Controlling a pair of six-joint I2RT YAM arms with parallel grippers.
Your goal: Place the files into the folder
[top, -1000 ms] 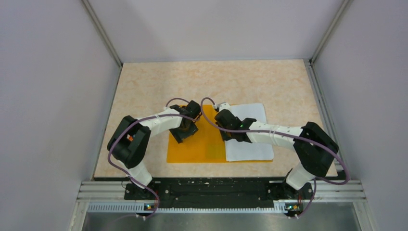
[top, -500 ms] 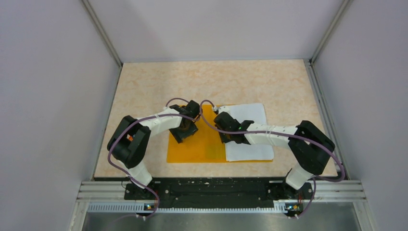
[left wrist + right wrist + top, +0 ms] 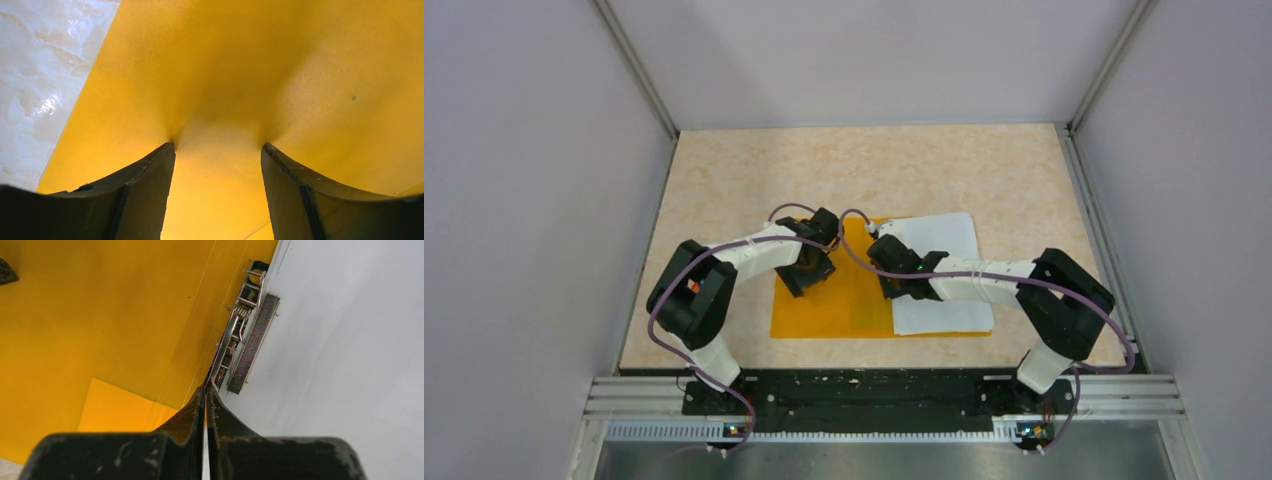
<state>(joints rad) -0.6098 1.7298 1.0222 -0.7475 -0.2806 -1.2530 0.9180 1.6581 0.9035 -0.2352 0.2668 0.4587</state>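
Observation:
The orange folder [image 3: 829, 305] lies open and flat on the table, and it fills the left wrist view [image 3: 225, 60]. A white sheet of the files [image 3: 944, 270] covers its right half [image 3: 350, 365]. My left gripper [image 3: 809, 272] is open, with both fingertips pressed down on the orange cover [image 3: 218, 146] and nothing between them. My right gripper [image 3: 894, 283] is shut, its tips [image 3: 206, 387] at the folder's spine, right at the sheet's left edge and next to a metal clip [image 3: 245, 340]. I cannot tell whether the edge of a sheet is pinched.
The beige marbled tabletop [image 3: 874, 170] is walled at the back and on both sides by grey panels. Bare table [image 3: 30, 75] shows just left of the folder's edge. A lighter orange pocket [image 3: 120, 410] sits inside the folder near my right fingers.
My right arm has dipped a little, lowering its shut gripper at the folder's spine. The left arm and the folder have not moved.

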